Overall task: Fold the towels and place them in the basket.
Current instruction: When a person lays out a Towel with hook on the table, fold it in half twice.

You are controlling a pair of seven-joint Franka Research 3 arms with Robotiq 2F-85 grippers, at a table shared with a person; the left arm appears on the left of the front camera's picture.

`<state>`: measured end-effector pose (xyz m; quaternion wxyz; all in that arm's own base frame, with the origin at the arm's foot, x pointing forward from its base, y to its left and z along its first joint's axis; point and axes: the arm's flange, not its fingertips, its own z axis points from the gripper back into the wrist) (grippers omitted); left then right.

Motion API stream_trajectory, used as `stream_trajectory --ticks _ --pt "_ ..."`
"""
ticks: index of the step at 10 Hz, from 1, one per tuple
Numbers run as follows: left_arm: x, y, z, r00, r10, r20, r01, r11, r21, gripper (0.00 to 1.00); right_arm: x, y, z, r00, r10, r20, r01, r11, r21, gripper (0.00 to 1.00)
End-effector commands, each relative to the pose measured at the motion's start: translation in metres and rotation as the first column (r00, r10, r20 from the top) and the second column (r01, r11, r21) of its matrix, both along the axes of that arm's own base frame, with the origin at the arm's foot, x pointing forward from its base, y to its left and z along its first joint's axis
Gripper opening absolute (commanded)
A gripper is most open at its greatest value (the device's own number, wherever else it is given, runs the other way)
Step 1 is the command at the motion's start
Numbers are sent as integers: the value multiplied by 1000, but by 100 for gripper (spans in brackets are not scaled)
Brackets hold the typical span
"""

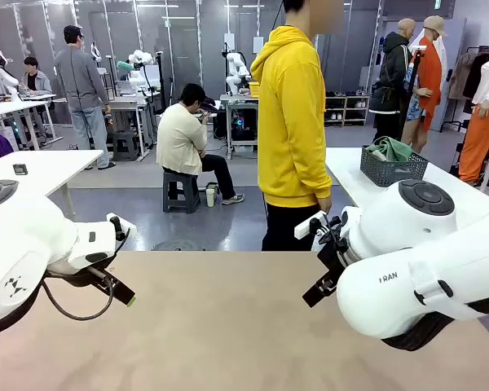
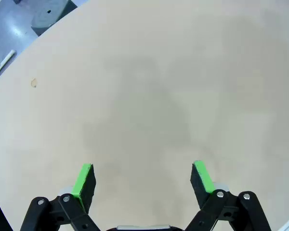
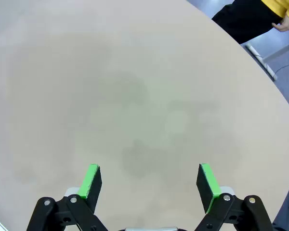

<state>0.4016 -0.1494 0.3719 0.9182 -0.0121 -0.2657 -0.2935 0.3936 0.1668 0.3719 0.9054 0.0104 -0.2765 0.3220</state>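
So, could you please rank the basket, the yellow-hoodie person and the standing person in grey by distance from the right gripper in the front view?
1. Yellow-hoodie person, at the table's far edge.
2. Basket, on the white side table, right.
3. Person in grey, far back left.

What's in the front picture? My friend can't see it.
A white left arm and right arm reach over a tan table. A person in a yellow hoodie stands across it; behind, a dark basket holding a green towel sits on a white table.
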Motion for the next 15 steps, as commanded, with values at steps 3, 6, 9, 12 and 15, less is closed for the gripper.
stream_trajectory --ticks 3,6,9,12,15 --pt "0 0 0 1000 0 0 0 1000 0 100 0 0 0 1000 0 0 0 1000 0 100" --pt "0 0 0 1000 0 0 0 1000 0 100 0 0 0 1000 0 0 0 1000 0 100" --pt "0 0 0 1000 0 0 0 1000 0 100 0 0 0 1000 0 0 0 1000 0 100" --pt "-1 -2 46 998 -29 -49 27 999 -36 100 6 -2 47 991 33 -129 -28 999 41 100" --pt "-11 15 102 978 -114 -175 83 981 -176 100 5 -17 107 973 59 -225 -16 982 189 100"
